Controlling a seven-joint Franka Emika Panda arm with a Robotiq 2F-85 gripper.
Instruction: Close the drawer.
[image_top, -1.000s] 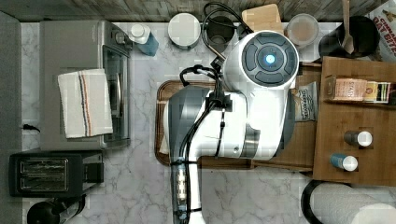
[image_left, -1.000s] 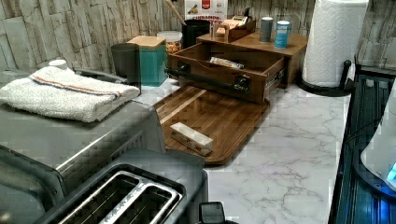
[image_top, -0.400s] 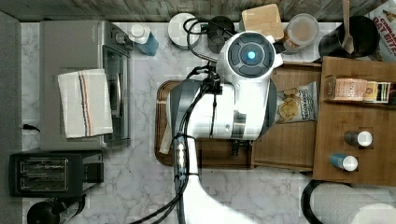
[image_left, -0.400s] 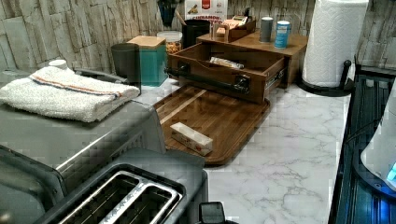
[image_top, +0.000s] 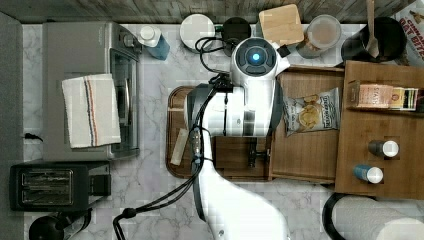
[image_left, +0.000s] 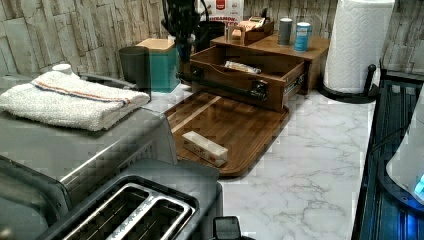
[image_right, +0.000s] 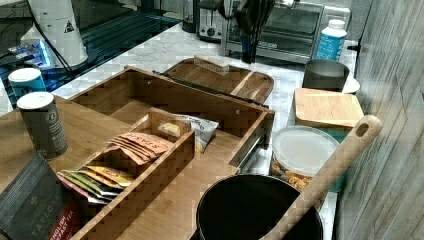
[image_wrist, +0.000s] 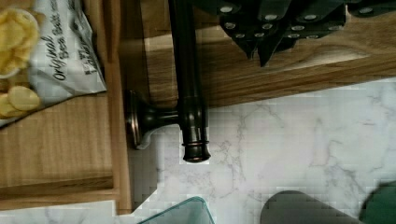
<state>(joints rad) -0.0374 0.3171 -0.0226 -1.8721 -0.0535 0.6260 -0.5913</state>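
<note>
Worktop: white marble worktop (image_top: 150, 200) is carrying everything, with a stone-patterned wall behind it in the left view.
Arm: white robot arm (image_top: 240, 200) is reaching over the dark tray toward the drawer front in the top view.
Oven: grey toaster oven (image_top: 80, 50) is sitting at the top view's left, with a folded towel (image_top: 91, 111) lying on its roof.
Tray: dark tray (image_left: 235, 125) is lying on the worktop just in front of the drawer.
Drawer: drawer (image_top: 305, 160) is standing pulled out of the wooden cabinet (image_top: 385, 130), holding a chip bag (image_top: 312, 111).
Handle: dark bar handle (image_wrist: 189, 79) is running along the drawer front.
Gripper: gripper (image_left: 184, 47) is hanging just beside the handle's far end in the left view; whether its fingers are apart, I cannot tell.
</note>
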